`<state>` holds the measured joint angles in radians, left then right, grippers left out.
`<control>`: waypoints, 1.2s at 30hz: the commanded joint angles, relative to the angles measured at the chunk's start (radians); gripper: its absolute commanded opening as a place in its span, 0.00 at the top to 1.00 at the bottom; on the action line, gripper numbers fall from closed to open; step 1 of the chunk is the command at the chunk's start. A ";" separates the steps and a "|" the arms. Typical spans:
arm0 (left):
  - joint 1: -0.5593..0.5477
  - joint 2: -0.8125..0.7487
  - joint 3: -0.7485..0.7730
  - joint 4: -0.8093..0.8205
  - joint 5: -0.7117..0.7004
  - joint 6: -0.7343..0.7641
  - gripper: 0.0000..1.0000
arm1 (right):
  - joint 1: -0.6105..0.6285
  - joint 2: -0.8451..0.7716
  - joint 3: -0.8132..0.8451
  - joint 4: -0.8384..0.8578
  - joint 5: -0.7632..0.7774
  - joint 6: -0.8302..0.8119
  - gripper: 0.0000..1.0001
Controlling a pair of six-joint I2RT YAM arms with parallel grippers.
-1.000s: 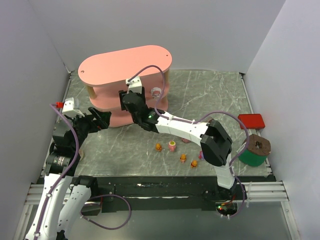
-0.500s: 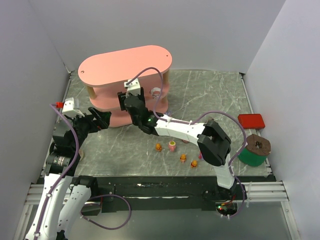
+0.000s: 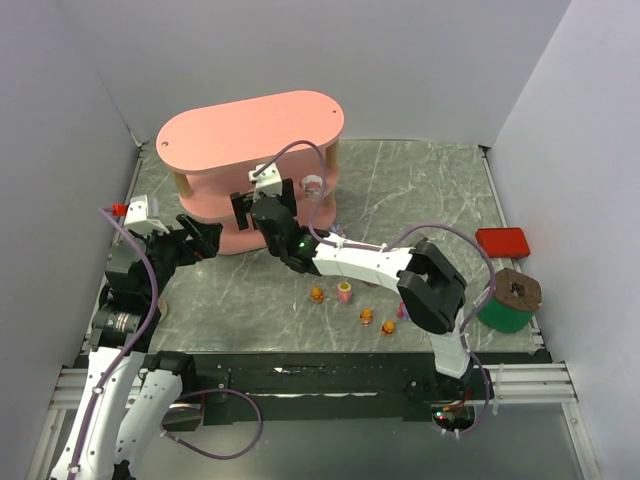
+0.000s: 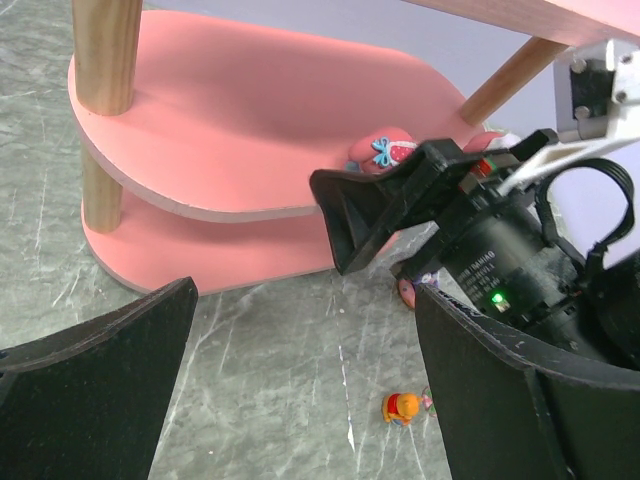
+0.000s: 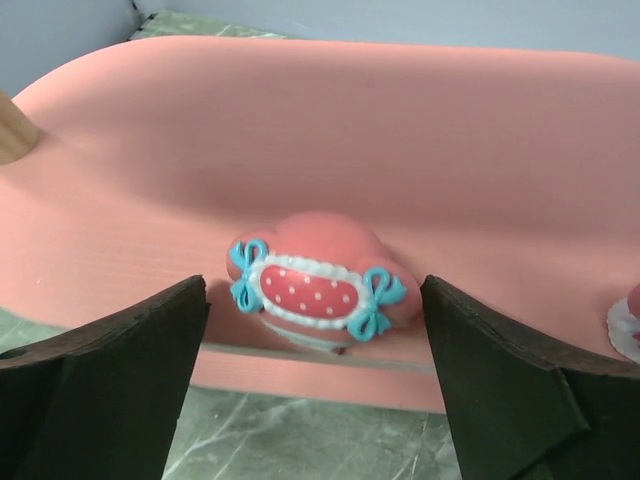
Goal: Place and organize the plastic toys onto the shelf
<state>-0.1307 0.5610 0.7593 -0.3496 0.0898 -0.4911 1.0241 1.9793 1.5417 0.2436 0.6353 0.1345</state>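
The left gripper hovers just beside the lower front of the pink 3-tier oval-ended shelf with pale wooden posts. Its fingers are apart and hold nothing. The right gripper faces the middle tier with its fingers spread wide. A pink round plastic toy with a red dotted panel and 2 blue bows sits at that tier's front edge, between the fingers and touching neither. Further right, 3 orange bear toys and 1 pink-white toy stand on the grey marbled table.
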 commanded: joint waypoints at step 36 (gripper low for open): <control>-0.465 0.235 -0.138 0.398 0.052 -0.245 0.02 | -0.073 -1.076 -0.879 -0.793 -0.098 0.711 0.12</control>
<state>-0.3702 0.6987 0.6102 -0.1131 0.2764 -0.6540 0.9810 0.9974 0.6720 -0.4744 0.5137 0.7460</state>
